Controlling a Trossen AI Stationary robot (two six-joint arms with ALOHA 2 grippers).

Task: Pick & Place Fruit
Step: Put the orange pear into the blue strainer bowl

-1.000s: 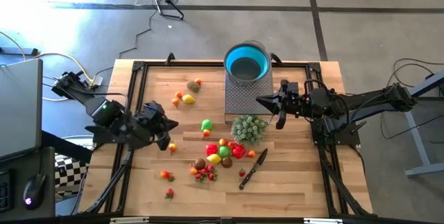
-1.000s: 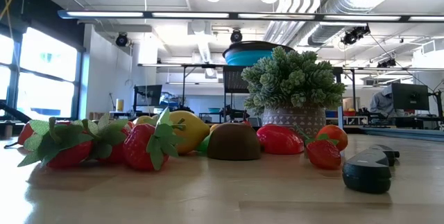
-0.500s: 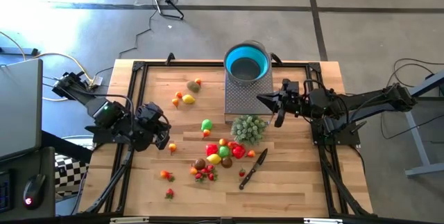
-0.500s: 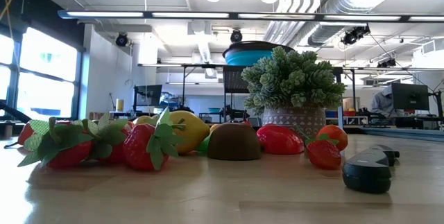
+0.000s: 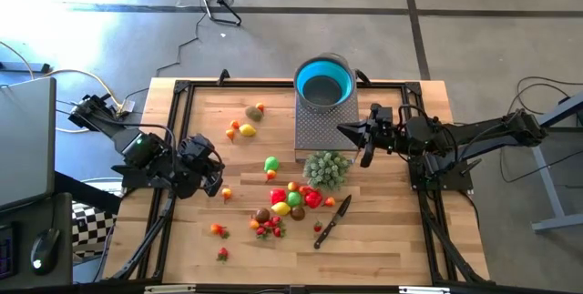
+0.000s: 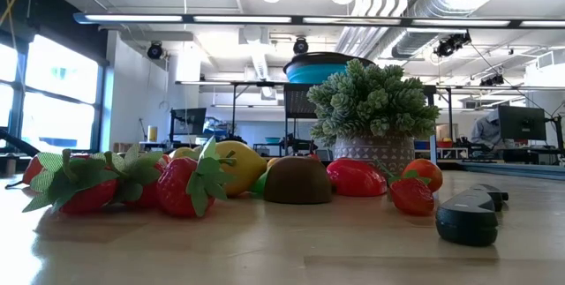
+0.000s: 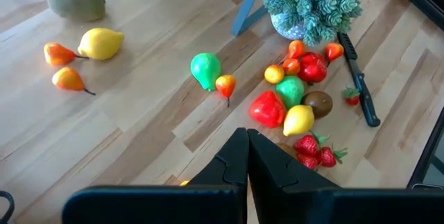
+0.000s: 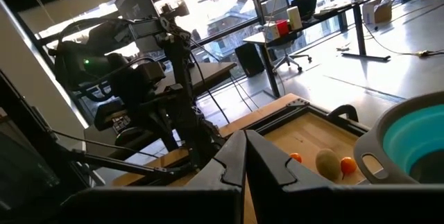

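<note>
roughly twenty small toy fruit [image 5: 290,199] lie scattered on the wooden desk [image 5: 364,239], none yet in the blue bowl [image 5: 324,83], so by this evidence the task is at its start. most sit tightly packed in a heap just beside the potted green cluster [image 5: 326,168]; a green pear [image 5: 271,163] lies a little apart, a brown, yellow and orange group [image 5: 246,121] lies near the far left of the desk, and a few strays, strawberries by the look of them, lie near the front edge. a black-handled knife [image 5: 332,220] rests at the heap's right edge.

left claw [image 5: 219,165]: fingers pressed together, empty, held above the desk left of the pear. right claw [image 5: 346,132]: fingers likewise together, empty, above the right part of the perforated stand [image 5: 312,128] that carries the bowl.

risks, as judgement. (1) a descent with fingers unopened would push a fruit rather than take it; the round ones would probably roll. (2) in the heap the pieces touch, so closing on one may nudge or drag its neighbours, or catch the knife. (3) the right claw's path to the heap passes close by the cluster, which it could tip. (4) the bowl stands raised; a low carry could strike its rim or the stand. whether the bowl is fixed to the stand cannot be told.
</note>
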